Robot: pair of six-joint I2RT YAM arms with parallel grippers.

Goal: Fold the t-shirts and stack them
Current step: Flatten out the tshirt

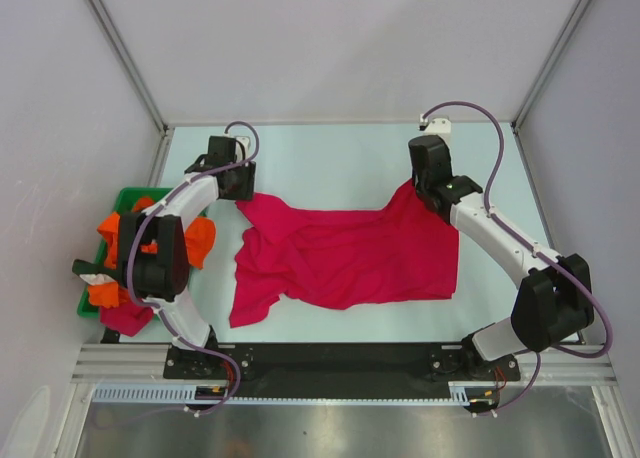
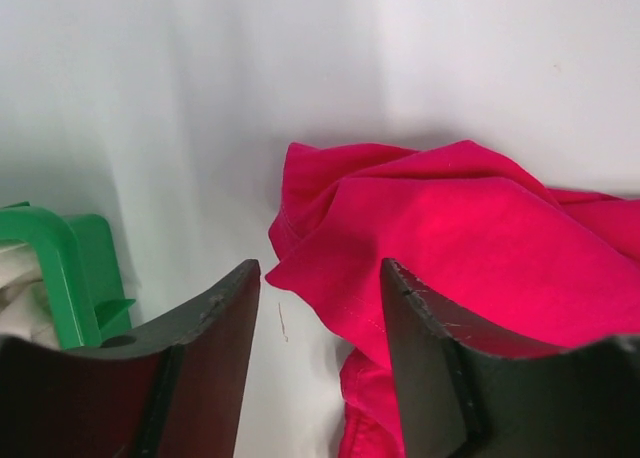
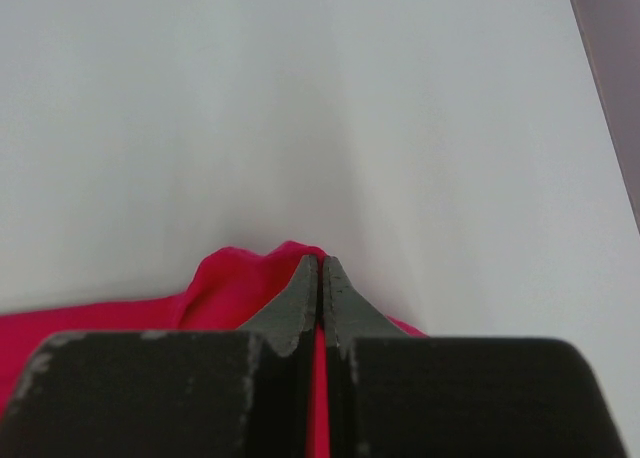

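Observation:
A crimson-pink t-shirt (image 1: 350, 258) lies spread and wrinkled across the middle of the table. My right gripper (image 1: 418, 186) is shut on its far right corner, and the cloth (image 3: 235, 278) bunches up around the closed fingertips of the right gripper (image 3: 320, 263). My left gripper (image 1: 242, 193) is open over the shirt's far left corner. In the left wrist view a fold of the pink shirt (image 2: 470, 238) reaches between the spread fingers of the left gripper (image 2: 320, 273), which do not clamp it. Bright orange t-shirts (image 1: 200, 240) are heaped at the left.
A green tray (image 1: 125, 196) at the table's left edge holds the orange heap, and its corner (image 2: 60, 268) shows in the left wrist view. More crimson cloth (image 1: 126, 319) hangs at the tray's near end. Enclosure walls stand close on both sides.

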